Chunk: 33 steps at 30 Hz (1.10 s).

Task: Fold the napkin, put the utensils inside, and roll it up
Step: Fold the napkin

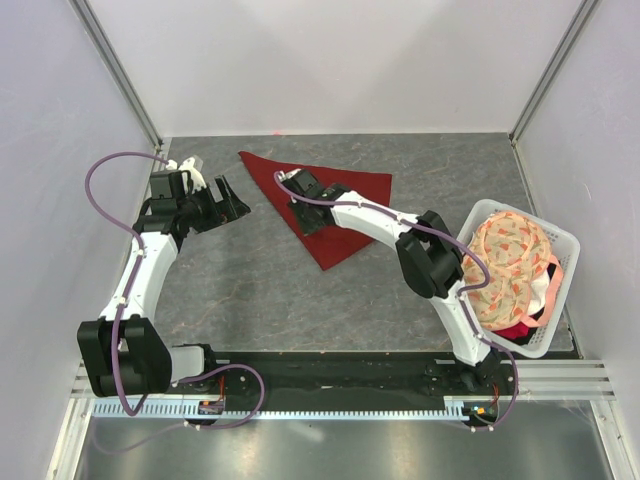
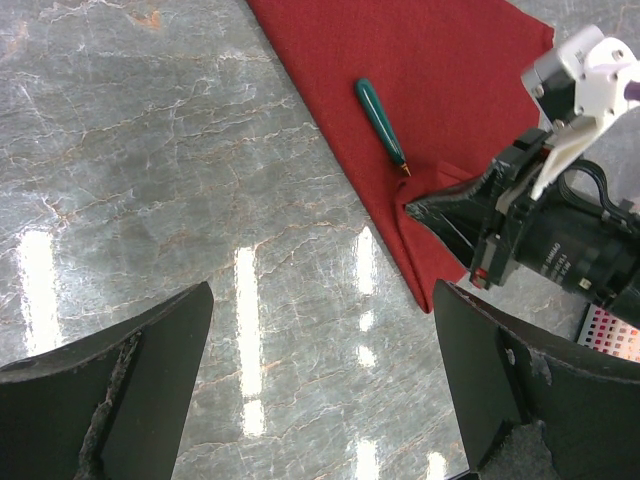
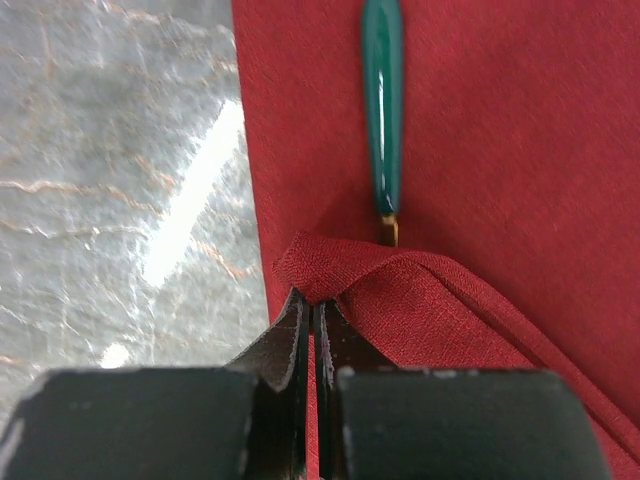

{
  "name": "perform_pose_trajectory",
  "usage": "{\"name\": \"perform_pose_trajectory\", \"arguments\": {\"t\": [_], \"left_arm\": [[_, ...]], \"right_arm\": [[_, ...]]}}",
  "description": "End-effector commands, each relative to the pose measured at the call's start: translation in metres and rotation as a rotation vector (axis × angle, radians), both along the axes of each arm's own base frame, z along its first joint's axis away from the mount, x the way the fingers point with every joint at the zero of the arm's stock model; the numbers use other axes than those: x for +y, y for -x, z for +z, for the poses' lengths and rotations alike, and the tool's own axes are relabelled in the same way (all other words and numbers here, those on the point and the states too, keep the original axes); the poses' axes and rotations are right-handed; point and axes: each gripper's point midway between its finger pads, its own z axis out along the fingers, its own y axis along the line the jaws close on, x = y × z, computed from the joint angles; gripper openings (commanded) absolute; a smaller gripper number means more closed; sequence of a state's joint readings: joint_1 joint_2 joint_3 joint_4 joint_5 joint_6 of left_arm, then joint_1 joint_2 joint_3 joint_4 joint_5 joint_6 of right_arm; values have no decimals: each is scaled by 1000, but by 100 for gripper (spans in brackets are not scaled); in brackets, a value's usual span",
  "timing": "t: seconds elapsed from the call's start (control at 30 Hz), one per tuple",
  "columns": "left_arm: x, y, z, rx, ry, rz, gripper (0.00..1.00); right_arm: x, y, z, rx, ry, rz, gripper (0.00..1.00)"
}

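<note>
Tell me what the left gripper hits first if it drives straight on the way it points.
Probably the bare table, just short of the napkin; the left gripper angles downward, though depth is hard to judge.

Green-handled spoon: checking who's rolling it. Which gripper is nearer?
Right. The right gripper pinches the napkin at the spoon's gold end; the left gripper hangs open over the table, off the napkin.

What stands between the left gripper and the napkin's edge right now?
Nothing visible. Only bare table lies between the open left gripper and the napkin edge. The right gripper is shut on a fold of that edge, next to the spoon, so approach clear of it.
</note>
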<state>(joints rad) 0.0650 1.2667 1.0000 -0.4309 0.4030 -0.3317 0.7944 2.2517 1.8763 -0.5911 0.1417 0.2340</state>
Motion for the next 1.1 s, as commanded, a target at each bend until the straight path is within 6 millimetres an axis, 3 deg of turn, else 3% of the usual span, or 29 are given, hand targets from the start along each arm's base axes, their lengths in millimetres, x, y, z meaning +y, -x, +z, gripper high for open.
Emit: {"name": "perform_pose_trajectory", "arguments": {"t": [0.0,0.6,1.07], "left_arm": [[-3,-6,5,-27,19,-6,98],[-3,-6,2,-17,16,-3,98],[-3,-6,3,-20,16,-6,98]], "right_arm": [[22,-20,17,-53,-74,25,0],[29,-48,7,-62,-102,9,0],[44,-43,4,-26,-161,63,2]]}}
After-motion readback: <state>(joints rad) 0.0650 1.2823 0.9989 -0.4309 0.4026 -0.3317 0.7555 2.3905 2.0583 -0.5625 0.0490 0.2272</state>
